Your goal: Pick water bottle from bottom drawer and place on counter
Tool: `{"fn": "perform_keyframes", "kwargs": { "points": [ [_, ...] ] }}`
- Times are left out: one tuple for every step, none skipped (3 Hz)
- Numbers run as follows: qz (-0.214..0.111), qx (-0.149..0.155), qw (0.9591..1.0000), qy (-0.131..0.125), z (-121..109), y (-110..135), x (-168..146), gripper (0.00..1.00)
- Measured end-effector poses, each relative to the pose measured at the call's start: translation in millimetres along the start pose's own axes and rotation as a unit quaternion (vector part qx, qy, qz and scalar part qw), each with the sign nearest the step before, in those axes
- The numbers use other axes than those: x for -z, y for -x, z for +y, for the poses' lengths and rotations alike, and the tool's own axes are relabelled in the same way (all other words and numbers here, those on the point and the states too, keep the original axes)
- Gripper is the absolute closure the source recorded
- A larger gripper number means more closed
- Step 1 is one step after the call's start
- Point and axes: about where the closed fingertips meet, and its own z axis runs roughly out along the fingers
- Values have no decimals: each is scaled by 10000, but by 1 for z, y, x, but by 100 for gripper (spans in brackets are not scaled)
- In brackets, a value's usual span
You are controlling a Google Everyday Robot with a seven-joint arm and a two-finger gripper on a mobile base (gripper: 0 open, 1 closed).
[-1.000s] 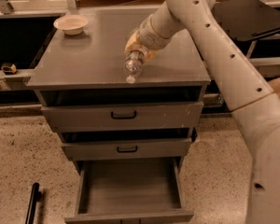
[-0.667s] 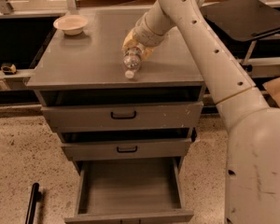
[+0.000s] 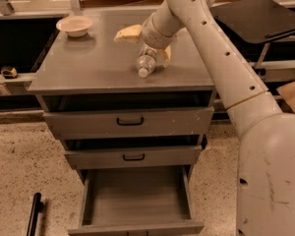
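The water bottle (image 3: 145,63) is a small clear bottle with a white cap. It lies on its side on the grey counter (image 3: 88,63), cap toward the front edge, right of the middle. My gripper (image 3: 146,45) is just above and behind the bottle with its yellow fingers (image 3: 128,33) spread open, one to the bottle's left rear and one at its right side. The fingers do not grip the bottle. The bottom drawer (image 3: 135,200) is pulled out, and its grey inside holds nothing.
A pale bowl (image 3: 74,25) sits at the counter's far left corner. A black tilted tray on a stand (image 3: 258,14) stands to the right. The two upper drawers (image 3: 130,123) are nearly shut. A black bar (image 3: 34,215) lies on the floor at the lower left.
The gripper's fingers have spread apart and let go of the bottle, which now lies on the counter. The arm has swung slightly toward the left.
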Motion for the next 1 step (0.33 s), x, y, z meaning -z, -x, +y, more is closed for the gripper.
{"fn": "perform_keyframes", "kwargs": {
  "points": [
    [0,0,10000,0,0,0,0,0]
  ]
}}
